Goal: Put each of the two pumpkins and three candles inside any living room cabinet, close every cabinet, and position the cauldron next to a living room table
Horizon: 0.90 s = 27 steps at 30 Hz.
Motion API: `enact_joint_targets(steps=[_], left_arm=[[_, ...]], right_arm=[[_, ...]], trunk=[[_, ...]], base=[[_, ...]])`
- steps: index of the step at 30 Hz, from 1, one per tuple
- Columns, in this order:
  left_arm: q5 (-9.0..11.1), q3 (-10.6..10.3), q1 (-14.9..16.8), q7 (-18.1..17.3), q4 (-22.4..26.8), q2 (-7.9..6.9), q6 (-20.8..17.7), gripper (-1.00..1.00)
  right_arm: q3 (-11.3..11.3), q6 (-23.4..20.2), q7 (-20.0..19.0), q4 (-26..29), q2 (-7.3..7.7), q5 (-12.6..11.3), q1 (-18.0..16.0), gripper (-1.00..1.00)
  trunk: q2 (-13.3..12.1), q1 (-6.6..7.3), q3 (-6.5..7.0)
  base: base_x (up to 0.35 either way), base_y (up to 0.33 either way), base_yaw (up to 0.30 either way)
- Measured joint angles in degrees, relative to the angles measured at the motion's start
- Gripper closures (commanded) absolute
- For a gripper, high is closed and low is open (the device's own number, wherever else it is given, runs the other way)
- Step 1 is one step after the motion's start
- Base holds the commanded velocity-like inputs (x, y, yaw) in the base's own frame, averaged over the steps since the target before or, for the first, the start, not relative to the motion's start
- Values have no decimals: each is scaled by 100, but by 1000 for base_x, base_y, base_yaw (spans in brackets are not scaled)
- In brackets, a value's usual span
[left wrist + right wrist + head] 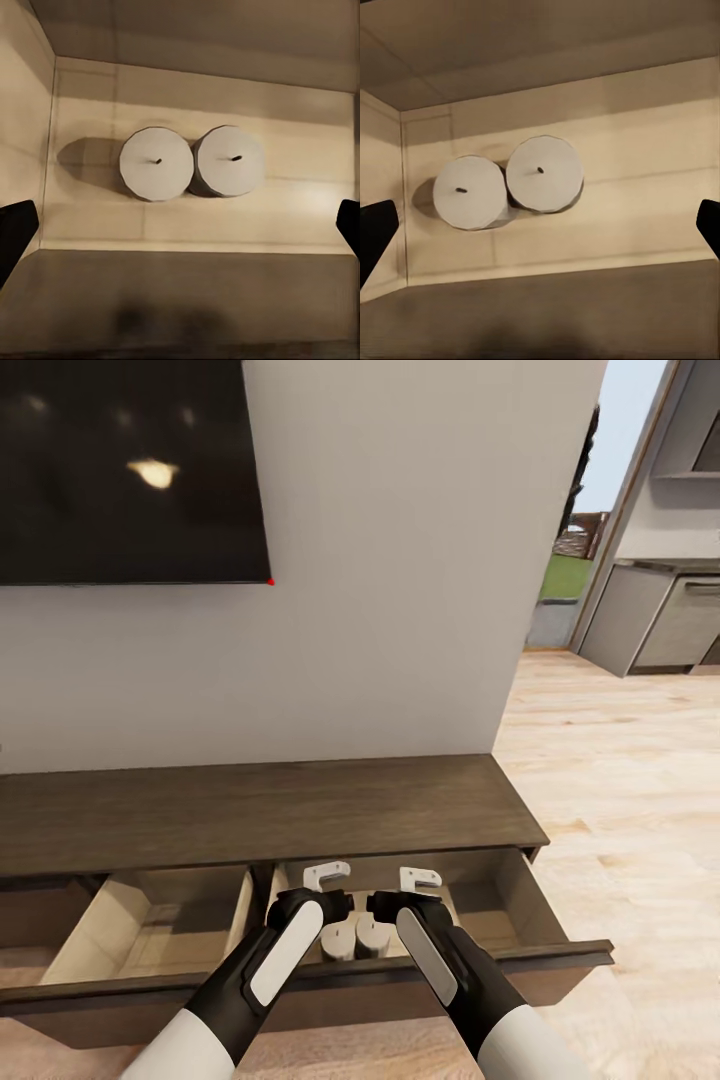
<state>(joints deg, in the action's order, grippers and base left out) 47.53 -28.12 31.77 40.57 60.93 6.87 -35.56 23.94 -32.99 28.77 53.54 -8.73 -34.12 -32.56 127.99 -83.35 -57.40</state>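
Living room, grey wall, TV above cabinet (300, 810). My left claw (327, 878) and right claw (420, 880) hang over open drawer (500, 905), both wide, empty, touching nothing. Two candles (156, 163) stand below, side by side, touching. Risk: closing drawer with arms inside jams wrists; jolt topples candles.
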Motion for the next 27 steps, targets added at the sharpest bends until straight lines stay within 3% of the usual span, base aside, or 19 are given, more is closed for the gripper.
enact_joint_targets(steps=[27], left_arm=[[-5, 0, 0, 304, 0, 0, 7, -100]], right_arm=[[-2, 0, 97, -273, -18, 5, 0, -100]], trunk=[[-1083, 594, 485]], base=[[-3, 1, 0]])
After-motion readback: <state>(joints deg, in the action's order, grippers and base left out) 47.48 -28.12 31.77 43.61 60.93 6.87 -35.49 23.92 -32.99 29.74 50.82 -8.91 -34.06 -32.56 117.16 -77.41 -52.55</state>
